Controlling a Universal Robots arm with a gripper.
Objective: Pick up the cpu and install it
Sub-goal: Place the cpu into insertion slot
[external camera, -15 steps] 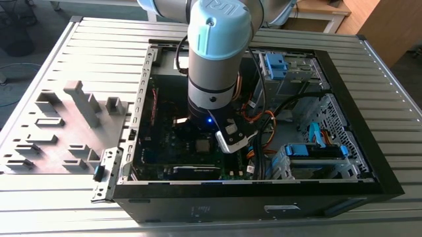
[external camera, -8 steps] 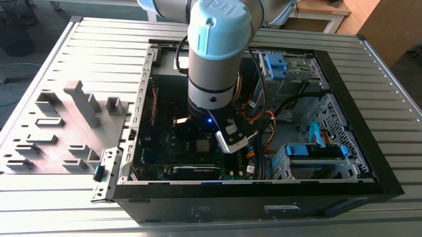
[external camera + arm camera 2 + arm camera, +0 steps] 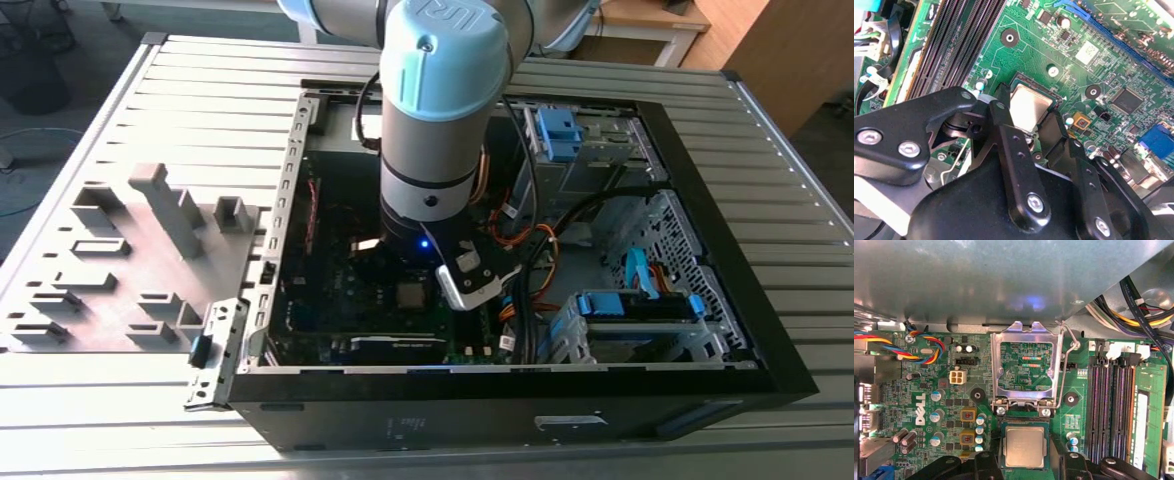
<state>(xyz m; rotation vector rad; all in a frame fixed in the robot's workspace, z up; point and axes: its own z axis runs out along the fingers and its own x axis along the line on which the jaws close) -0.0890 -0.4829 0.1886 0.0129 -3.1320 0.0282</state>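
Slatted table (image 3: 200, 90), open case (image 3: 727, 210), my arm (image 3: 430, 130) reaching inside. Cpu (image 3: 1025, 444) lies flat in the socket (image 3: 1002, 447), load plate (image 3: 1026, 329) flipped up (leaving the way in clear). Gripper (image 3: 1031, 122) straddles it; pinching or released, I cannot tell.

Case (image 3: 507, 400) lies open on top, so straight-down access is free. Tight at the socket (image 3: 1001, 445): open load plate (image 3: 1026, 330) and its lever (image 3: 1068, 365) on one side, RAM slots (image 3: 1109, 410) along another, capacitors (image 3: 980, 422) opposite them. Claw (image 3: 1028, 106) sits right over the socket. Cables (image 3: 538, 245) hang just beside the arm (image 3: 434, 120).
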